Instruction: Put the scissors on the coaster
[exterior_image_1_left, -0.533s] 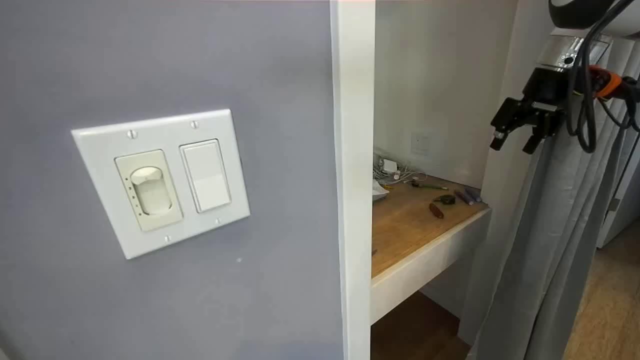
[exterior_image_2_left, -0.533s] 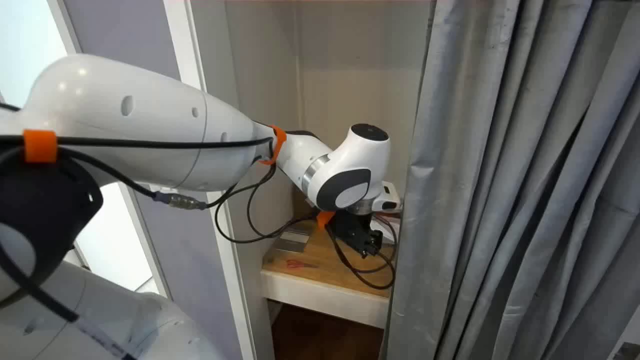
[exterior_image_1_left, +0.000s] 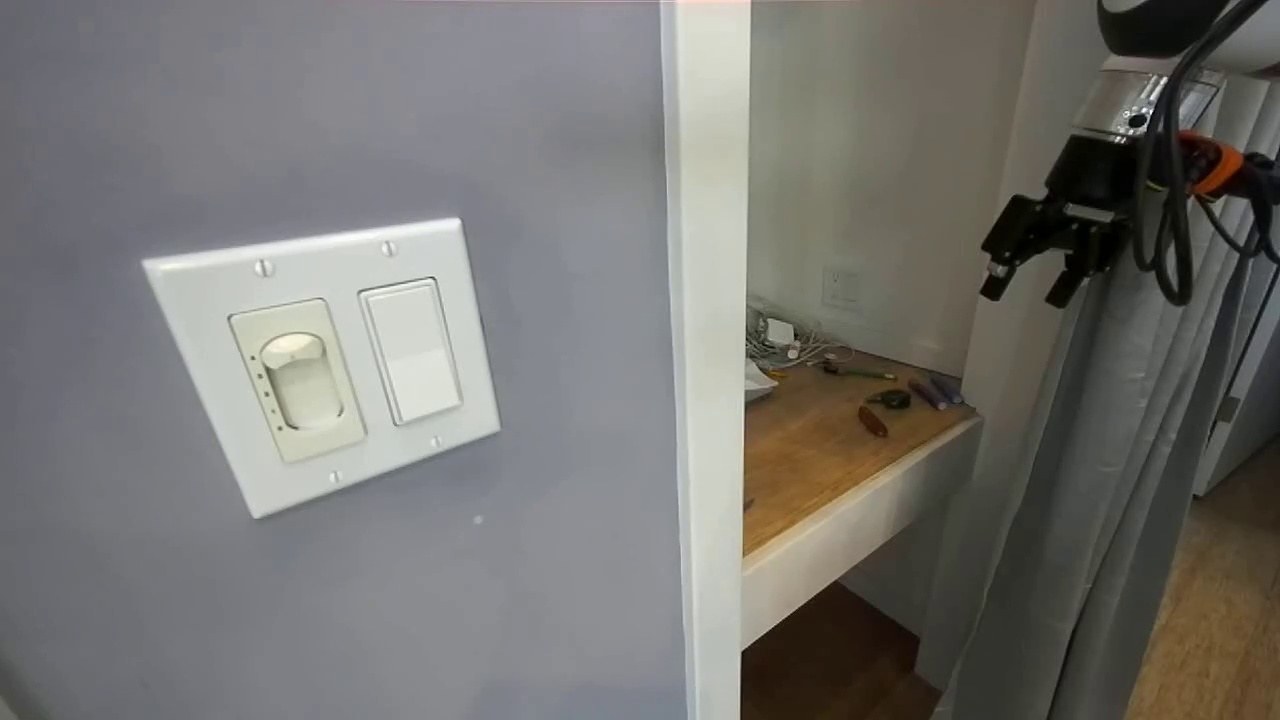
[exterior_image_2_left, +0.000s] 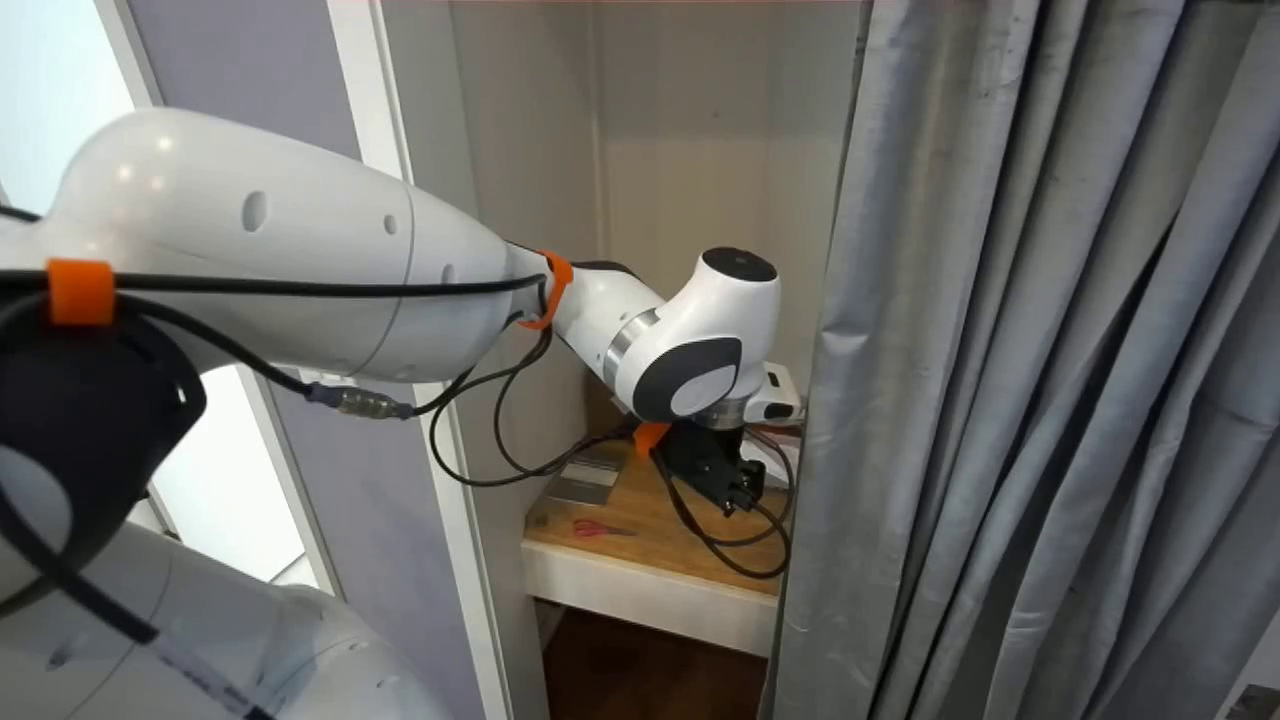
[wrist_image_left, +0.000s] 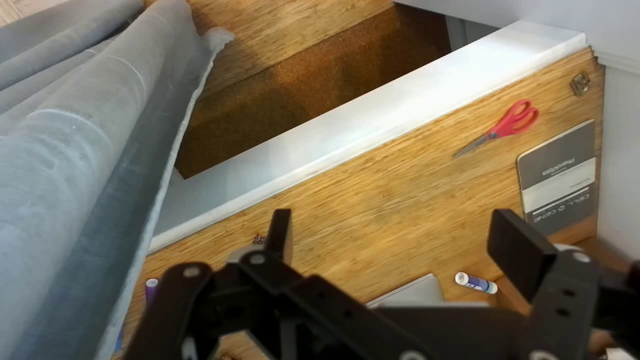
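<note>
Scissors with red handles (wrist_image_left: 511, 124) lie on the wooden desk in the wrist view, near its front edge and at the far right, blades pointing left. They also show in an exterior view (exterior_image_2_left: 592, 527). A flat dark grey rectangle with a pale band and print (wrist_image_left: 559, 177), perhaps the coaster, lies beside the scissors against the side wall. It shows in an exterior view (exterior_image_2_left: 585, 480) too. My gripper (wrist_image_left: 392, 215) is open and empty, high above the desk, with bare wood between its fingers. In an exterior view the gripper (exterior_image_1_left: 1027, 295) hangs beside the curtain.
A grey curtain (wrist_image_left: 95, 130) hangs close beside the arm. A white front board (wrist_image_left: 320, 150) edges the desk. A glue stick (wrist_image_left: 476, 283), a grey laptop-like slab (wrist_image_left: 415, 292), a small brown clip (wrist_image_left: 580, 84), cables (exterior_image_1_left: 790, 345) and a brown knife (exterior_image_1_left: 872, 421) lie on the desk.
</note>
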